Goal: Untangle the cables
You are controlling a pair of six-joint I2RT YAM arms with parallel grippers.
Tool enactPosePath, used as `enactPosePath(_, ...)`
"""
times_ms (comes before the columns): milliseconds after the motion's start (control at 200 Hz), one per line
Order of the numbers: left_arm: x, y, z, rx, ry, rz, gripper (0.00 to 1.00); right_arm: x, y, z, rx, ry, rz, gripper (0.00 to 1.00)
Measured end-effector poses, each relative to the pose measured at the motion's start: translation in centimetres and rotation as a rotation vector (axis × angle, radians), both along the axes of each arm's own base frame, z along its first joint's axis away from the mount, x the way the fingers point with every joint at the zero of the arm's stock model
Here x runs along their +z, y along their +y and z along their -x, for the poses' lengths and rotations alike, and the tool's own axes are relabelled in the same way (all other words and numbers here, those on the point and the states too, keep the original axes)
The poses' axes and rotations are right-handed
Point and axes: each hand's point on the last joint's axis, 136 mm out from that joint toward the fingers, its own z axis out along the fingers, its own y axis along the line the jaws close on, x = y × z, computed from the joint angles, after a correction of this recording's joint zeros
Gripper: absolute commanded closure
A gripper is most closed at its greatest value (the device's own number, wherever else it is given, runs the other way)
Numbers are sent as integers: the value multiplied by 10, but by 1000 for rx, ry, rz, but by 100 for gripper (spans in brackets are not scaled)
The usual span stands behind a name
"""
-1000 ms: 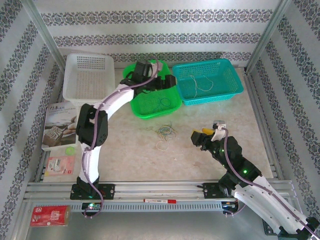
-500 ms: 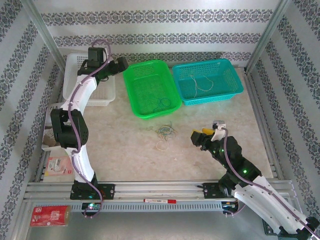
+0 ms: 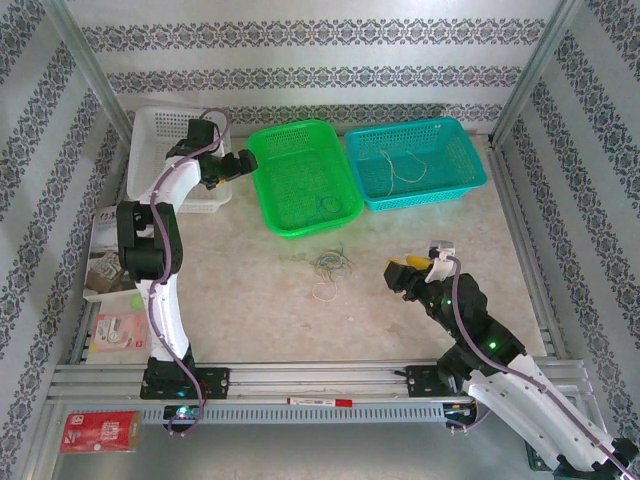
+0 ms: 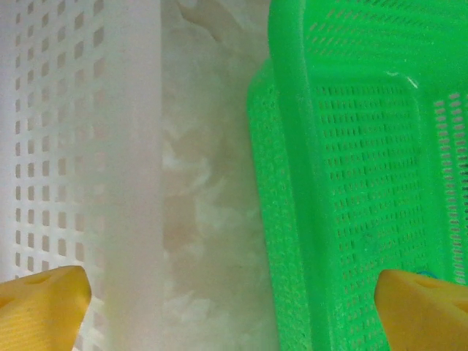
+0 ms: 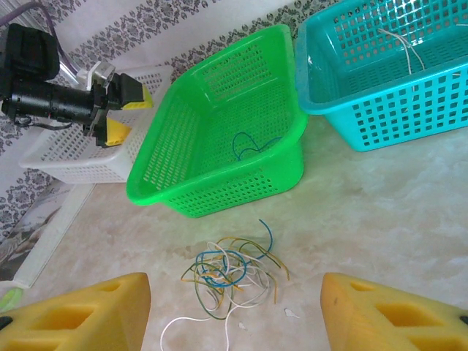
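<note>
The table [image 3: 250, 300] is pale, marbled beige, closed in by walls [image 3: 300, 40] of striped, flowered paper, with a metal rail [image 3: 300, 378] along its 6 o'clock edge. Three baskets stand in a row along the 12 o'clock side: a white basket [image 3: 160, 125] at the left, a green basket [image 3: 290, 170] in the middle and a teal basket [image 3: 440, 150] at the right. The tangle of cables [image 3: 331, 264], yellow, blue, green and whitish loops, lies on the bare table just at 6 o'clock of the green basket. It sits at about 9 o'clock of the right pincer [image 3: 398, 270], near it but apart. In that arm's wrist view the tangle lies at 12 o'clock, ahead of the gap between the yellow fingers [image 5: 80, 314]. One blue cable [image 3: 328, 206] lies inside the green basket and one pale cable [image 3: 398, 165] inside the teal basket. The right pincer stands partly wide, holding and touching nothing. The left pincer [image 3: 243, 163], at 10 o'clock of the tangle and well apart from it, hangs over the strip between the white and green baskets, spread fully wide and empty.
</note>
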Motion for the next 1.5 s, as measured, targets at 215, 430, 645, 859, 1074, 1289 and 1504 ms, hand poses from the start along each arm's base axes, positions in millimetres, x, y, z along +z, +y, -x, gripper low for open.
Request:
enactPosePath(215,-18,-27,14,-48,7,154,0,-3,1,-1,0,10,7,37)
enactPosePath(430,-6,-63,36,-92,3,301,0,-10,3,-4,0,35,25,37)
enactPosePath(645,59,-70,41,-127,-127,349,0,-9,5,-7,1,31,22,37)
enactPosePath(859,117,-72,51,-150,-244,361,0,-11,9,-9,11,39,23,37)
enactPosePath(1074,147,-77,74,-163,-312,377,0,-19,16,-11,33,68,35,37)
enactPosePath(1289,131,-118,137,-233,-296,393,0,-40,29,-16,76,124,53,38)
enactPosePath(1504,69,-157,199,-258,-211,382,0,-73,46,-19,139,221,86,39)
